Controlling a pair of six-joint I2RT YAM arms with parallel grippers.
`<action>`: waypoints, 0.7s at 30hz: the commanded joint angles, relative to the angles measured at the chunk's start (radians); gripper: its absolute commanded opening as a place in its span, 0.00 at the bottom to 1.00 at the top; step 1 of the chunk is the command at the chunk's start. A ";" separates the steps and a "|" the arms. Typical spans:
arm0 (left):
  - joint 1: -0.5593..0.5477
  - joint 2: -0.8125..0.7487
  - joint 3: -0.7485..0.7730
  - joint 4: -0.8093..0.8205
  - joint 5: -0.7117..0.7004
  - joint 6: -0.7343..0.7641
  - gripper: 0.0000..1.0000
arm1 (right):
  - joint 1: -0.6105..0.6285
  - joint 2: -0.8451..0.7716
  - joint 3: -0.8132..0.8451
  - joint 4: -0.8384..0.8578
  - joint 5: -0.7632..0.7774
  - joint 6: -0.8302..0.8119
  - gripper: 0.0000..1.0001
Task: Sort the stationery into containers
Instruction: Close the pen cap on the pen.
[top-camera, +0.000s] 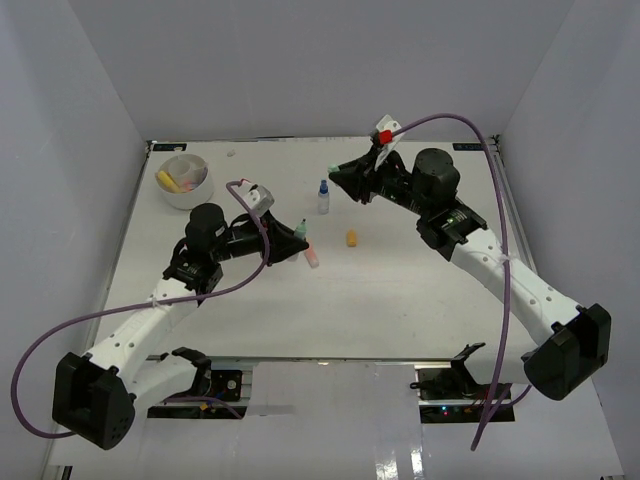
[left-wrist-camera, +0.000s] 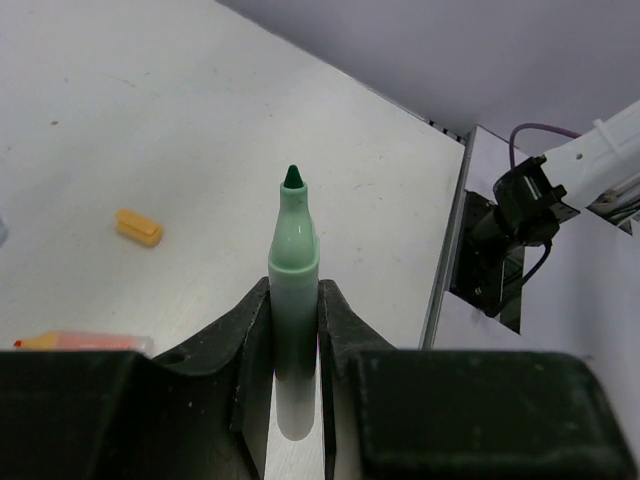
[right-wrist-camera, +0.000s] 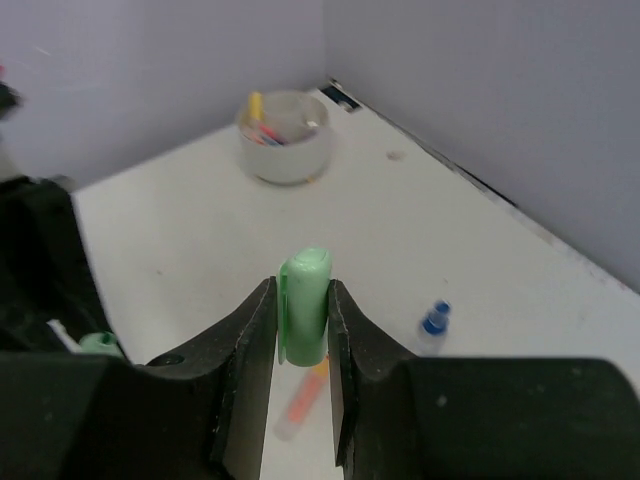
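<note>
Two halves: I have a green marker body (left-wrist-camera: 293, 300) clamped in the left gripper (left-wrist-camera: 294, 335), tip bare, and its green cap (right-wrist-camera: 304, 305) clamped in the right gripper (right-wrist-camera: 302, 330).
Left pincer: nearly closed, fingers pressing the barrel on both sides.
Right pincer: closed to the cap's width, nothing else held.
Step in hand: I judge this as recapping before sorting; the arms sit well apart over mid-table.
Tub (top-camera: 185, 180): far left corner, yellow and pink items already inside.
Loose stationery: blue-capped bottle (top-camera: 323, 197), orange marker cap, pink marker (top-camera: 312, 257) on the table.
Next move: I must bring cap and tip together, axes aligned, then carry the marker to the tub.
</note>
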 joint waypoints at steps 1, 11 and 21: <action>0.002 0.031 0.072 0.101 0.163 -0.009 0.00 | 0.011 -0.015 -0.005 0.213 -0.246 0.125 0.12; 0.002 -0.057 -0.066 0.287 0.192 -0.031 0.00 | 0.108 0.022 -0.082 0.563 -0.459 0.343 0.13; 0.002 -0.129 -0.143 0.399 0.165 -0.066 0.02 | 0.160 0.069 -0.166 0.836 -0.489 0.473 0.13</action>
